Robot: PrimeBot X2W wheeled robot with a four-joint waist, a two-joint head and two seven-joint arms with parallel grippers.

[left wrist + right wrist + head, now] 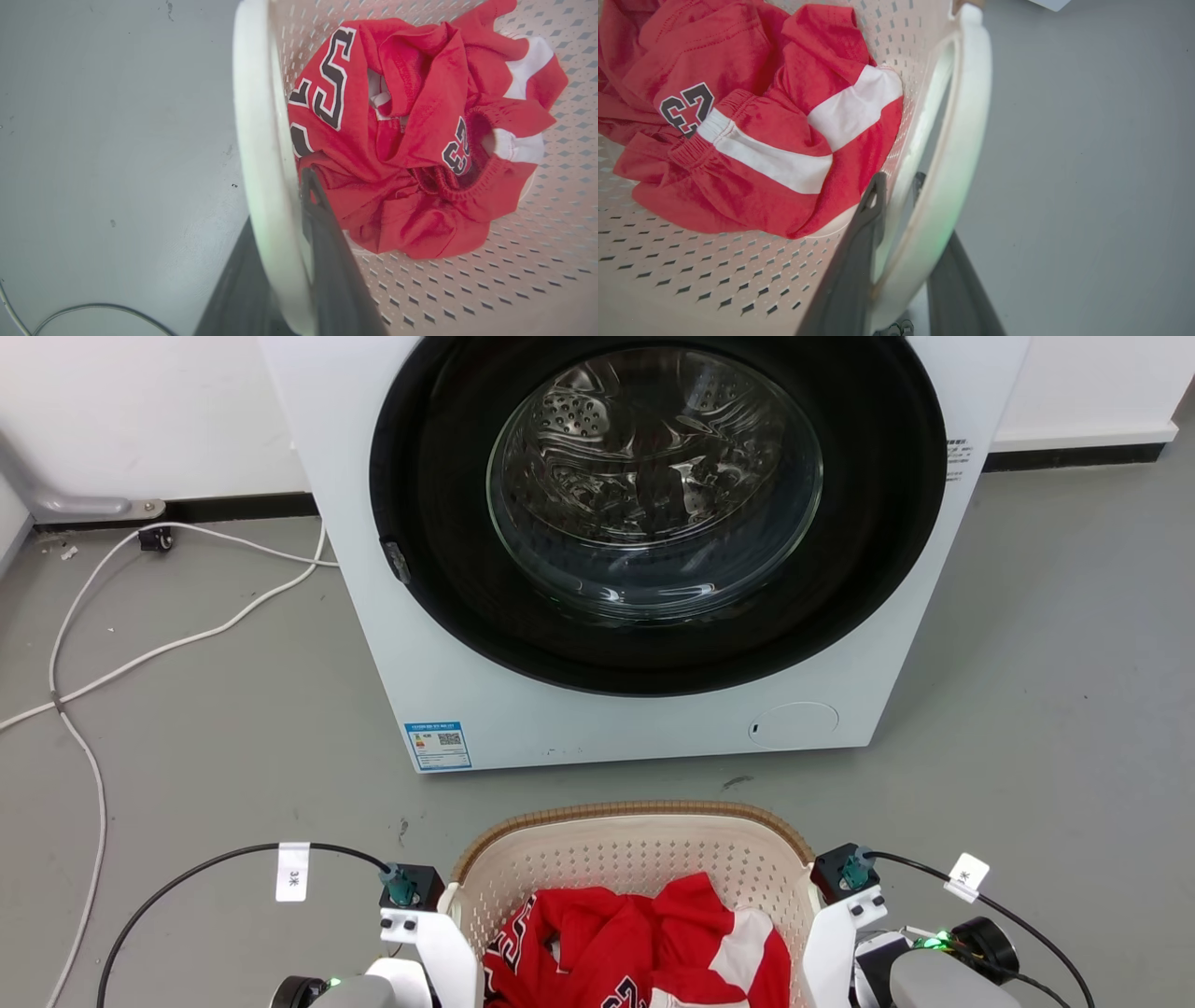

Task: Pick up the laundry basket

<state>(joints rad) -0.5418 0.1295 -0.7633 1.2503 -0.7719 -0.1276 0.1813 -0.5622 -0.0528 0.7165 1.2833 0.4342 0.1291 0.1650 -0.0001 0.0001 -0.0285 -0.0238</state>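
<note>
Laundry basket (635,859) at 6 o'clock in head view, washing machine (653,728) at 12.

I want both arms rising together, level and slow. An uneven lift risks tipping the red jersey (411,140) or twisting the handles.

Left gripper (280,205), basket's 9 o'clock: jaws narrowed, pinching left handle (254,140), one finger inside wall, one outside.

Right gripper (899,186), 3 o'clock: likewise pinching right handle (966,116).

I judge both grips firm.

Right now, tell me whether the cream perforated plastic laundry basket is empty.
No: a crumpled red and white jersey with black numbers lies inside the laundry basket.
</note>
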